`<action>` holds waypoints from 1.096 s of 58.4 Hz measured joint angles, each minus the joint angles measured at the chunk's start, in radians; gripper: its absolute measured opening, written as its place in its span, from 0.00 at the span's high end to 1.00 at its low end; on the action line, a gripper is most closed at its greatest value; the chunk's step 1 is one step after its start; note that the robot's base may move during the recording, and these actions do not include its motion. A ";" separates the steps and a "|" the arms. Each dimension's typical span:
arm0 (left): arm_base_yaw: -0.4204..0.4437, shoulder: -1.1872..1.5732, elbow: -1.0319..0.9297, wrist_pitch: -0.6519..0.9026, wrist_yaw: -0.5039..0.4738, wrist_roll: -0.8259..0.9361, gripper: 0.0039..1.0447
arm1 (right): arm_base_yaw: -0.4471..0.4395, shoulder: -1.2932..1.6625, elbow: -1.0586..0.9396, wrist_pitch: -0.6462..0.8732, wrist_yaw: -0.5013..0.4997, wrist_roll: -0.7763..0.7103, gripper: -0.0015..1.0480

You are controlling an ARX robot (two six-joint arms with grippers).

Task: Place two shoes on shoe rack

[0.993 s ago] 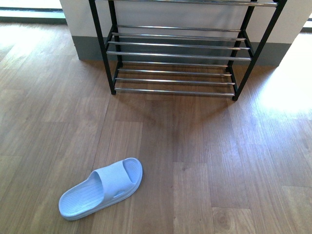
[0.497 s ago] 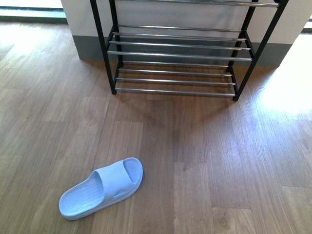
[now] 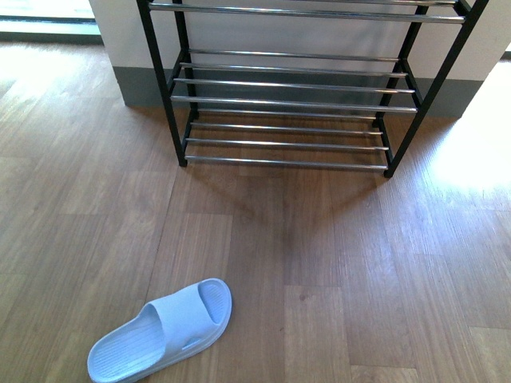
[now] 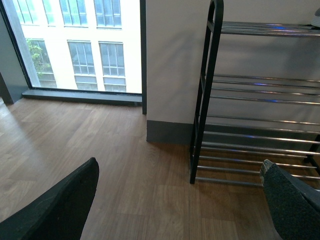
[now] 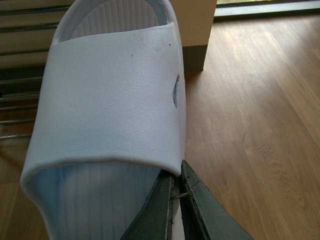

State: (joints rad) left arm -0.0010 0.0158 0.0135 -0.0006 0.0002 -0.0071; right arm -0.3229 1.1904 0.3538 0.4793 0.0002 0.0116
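Gripping one pale blue slide [image 5: 107,95] by its side edge, right gripper [image 5: 178,175] clenched on it with the jaws squeezed down to a sliver. Filling most of the right wrist view, strap uppermost, held off the wooden floor [image 5: 250,125]. Down in the front view, a second slide [image 3: 160,335] lying flat on the boards, toe angled roughly toward the shoe rack [image 3: 287,163] and well apart from it. Rack against the wall, black side frames, chrome rods in tiers. No arm to be seen from the front. Over on the other side, left gripper [image 4: 180,167] spread wide and carrying nothing, looking at the rack's end frame. Reads as the carry leg for the first slide: lifted, not yet shelved. Next up, probably: bring it in over one tier, level the sole, and set it across at least two rods so that it cannot tip through the gaps. Only then ease the jaws apart and back out clear of the rods. After that, back for the one on the floor, likely a job for the free left side.
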 joint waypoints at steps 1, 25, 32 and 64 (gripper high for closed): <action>0.000 0.000 0.000 0.000 0.000 0.000 0.09 | 0.000 0.000 0.000 0.000 0.000 0.000 0.99; -0.145 0.501 0.042 0.149 -0.079 0.019 0.09 | 0.000 0.000 0.000 0.000 -0.003 0.000 0.99; -0.207 0.892 0.073 0.441 -0.045 0.052 0.09 | 0.000 0.000 0.000 0.000 0.000 0.000 0.99; -0.288 2.382 0.504 0.891 0.112 0.193 0.09 | 0.000 0.000 0.000 0.000 0.000 0.000 0.99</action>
State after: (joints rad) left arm -0.2886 2.3978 0.5171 0.8902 0.1120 0.1860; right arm -0.3225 1.1904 0.3538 0.4793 0.0002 0.0116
